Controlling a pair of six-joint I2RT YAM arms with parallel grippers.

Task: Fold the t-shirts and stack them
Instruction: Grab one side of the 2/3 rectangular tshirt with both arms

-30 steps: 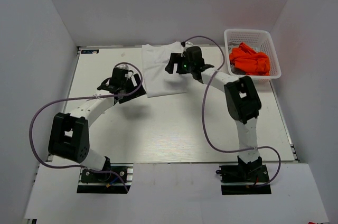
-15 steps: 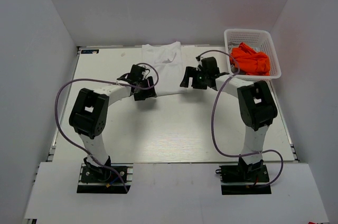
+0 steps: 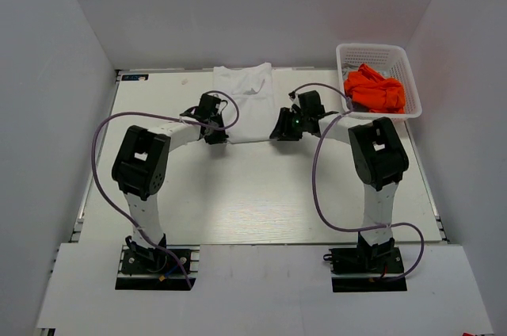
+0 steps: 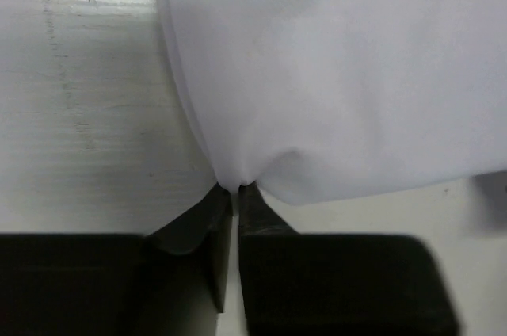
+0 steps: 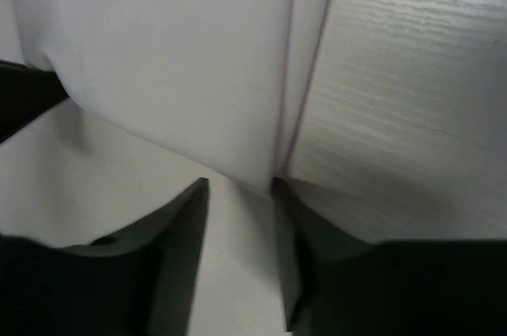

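The white t-shirt [image 3: 245,102] lies flat at the back middle of the table, folded narrow. My left gripper [image 3: 218,131] is at its near left corner. In the left wrist view its jaws [image 4: 235,187] are pinched together on a pucker of the white t-shirt [image 4: 333,74]. My right gripper [image 3: 279,130] is at the near right corner. In the right wrist view its fingers stand apart [image 5: 239,184], with the corner of the white t-shirt [image 5: 182,66] reaching just between the tips. The orange t-shirt [image 3: 374,89] lies crumpled in the basket.
A white lattice basket [image 3: 372,51] stands at the back right corner of the table and holds the orange shirt. White walls enclose the table on three sides. Purple cables loop from both arms over the near half of the table.
Both grippers came down to the shirt's near edge. The left jaws closed on the near left corner. The right jaws narrowed around the near right corner.
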